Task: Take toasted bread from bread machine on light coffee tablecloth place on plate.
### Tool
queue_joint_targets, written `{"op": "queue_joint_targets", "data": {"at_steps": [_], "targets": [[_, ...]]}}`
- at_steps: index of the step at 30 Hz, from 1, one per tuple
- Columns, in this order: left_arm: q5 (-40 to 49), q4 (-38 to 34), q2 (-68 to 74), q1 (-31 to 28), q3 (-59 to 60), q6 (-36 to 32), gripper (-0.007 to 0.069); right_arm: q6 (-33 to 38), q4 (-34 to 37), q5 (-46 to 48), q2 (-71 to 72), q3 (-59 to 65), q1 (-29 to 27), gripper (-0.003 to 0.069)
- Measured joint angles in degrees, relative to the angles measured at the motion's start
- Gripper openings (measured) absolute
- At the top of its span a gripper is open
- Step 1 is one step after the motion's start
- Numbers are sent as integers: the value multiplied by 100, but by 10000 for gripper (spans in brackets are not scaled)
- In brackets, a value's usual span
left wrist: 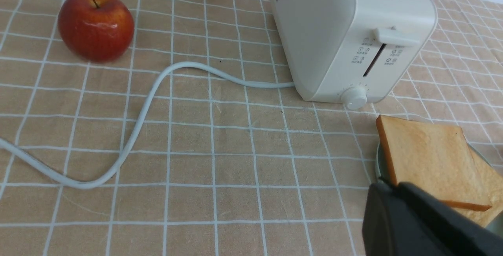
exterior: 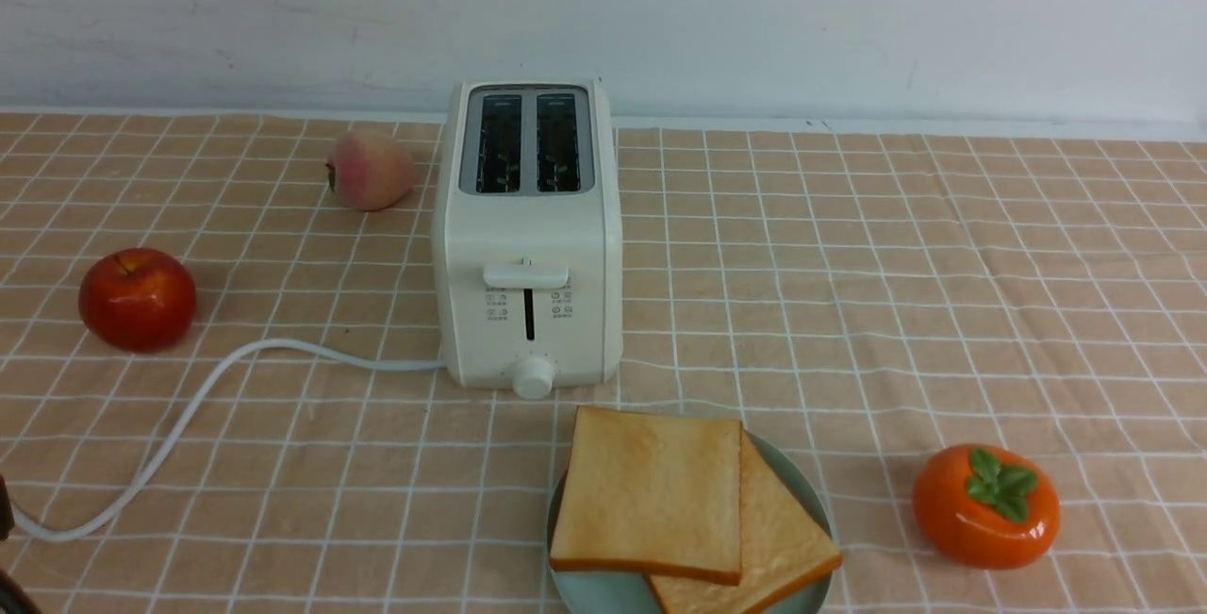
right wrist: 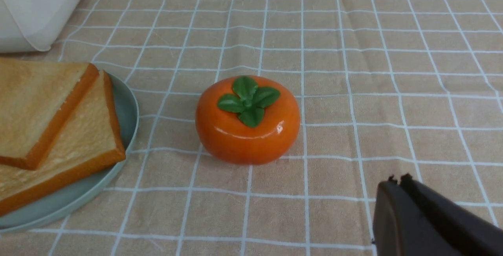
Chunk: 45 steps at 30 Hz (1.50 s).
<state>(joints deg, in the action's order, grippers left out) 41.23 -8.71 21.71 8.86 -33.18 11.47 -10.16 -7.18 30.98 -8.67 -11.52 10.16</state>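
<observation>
Toasted bread (exterior: 651, 491) lay stacked on the plate (exterior: 594, 590) just before the bread machine (exterior: 528, 246); I saw both grippers, left (left wrist: 387, 187) and right (right wrist: 397, 181), closed and empty. I judged the overhanging top slice might slide off if bumped.

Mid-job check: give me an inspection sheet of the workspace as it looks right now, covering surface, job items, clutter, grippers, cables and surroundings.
Surface: tablecloth, tan with white grid lines, slightly wrinkled.
Job items: toaster upright, both slots look empty, lever up. Two toast slices, top slice overlapping bottom slice, both on the plate just in front of the toaster.
Clutter: red apple and peach to the toaster's left; persimmon right of the plate.
Grippers: left gripper shut, holding nothing; right gripper shut, holding nothing.
Cables: white cord snakes from the toaster to the left edge.
Surroundings: plain white wall behind.
</observation>
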Motion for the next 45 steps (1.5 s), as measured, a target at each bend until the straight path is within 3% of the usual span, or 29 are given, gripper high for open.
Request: {"op": "queue_joint_targets", "data": {"at_steps": [7,19,29,35,45], "targets": [[0,97,0,0,4,0,-14,0,-12,0,0,0,0,-5],[-190,943,-60,0,124,-20,-8,0,-12,0,0,7,0,4],[-1242,982,-1916,0,2163,93,-1,0,-23,0,0,9,0,15],[-1429,659,-2230,-5,3176,93,1,0,-29,0,0,19,0,22],[-1829,639,-2230,-104,3481,93,8,0,-33,0,0,20,0,34]]}}
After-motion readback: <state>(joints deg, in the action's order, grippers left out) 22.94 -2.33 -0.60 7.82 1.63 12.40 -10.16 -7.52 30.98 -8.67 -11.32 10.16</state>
